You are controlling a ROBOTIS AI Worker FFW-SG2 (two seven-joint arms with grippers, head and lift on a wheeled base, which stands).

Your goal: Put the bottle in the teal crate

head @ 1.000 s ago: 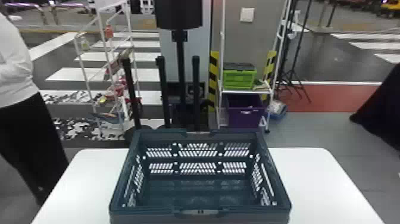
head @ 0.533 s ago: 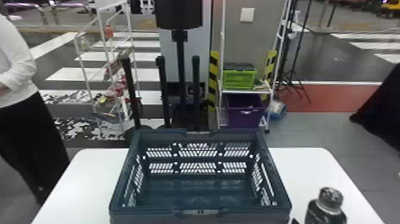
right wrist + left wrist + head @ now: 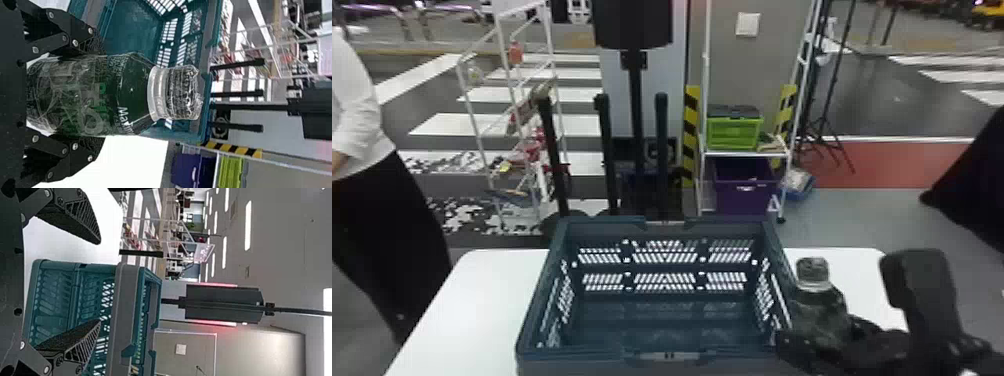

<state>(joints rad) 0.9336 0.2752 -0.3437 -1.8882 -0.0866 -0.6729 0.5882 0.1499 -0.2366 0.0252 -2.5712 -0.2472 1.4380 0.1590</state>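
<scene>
Gripping the bottle (image 3: 817, 312) upright between the fingers of your right gripper (image 3: 842, 312), you have it at the crate's (image 3: 597, 356) right side; the fingers of your left gripper (image 3: 98, 282) stand wide apart.

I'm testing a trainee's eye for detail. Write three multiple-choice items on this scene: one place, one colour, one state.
1. Where is the bottle?
A) on the floor
B) in the right gripper
C) on a shelf

2. What colour is the box above the purple bin?
A) green
B) red
C) white

3. How is the left gripper?
A) shut
B) holding the bottle
C) open

Key:
1 B: both fingers flank it, near the crate.
2 A: its body is bright green.
3 C: its fingertips stand well apart.
</scene>
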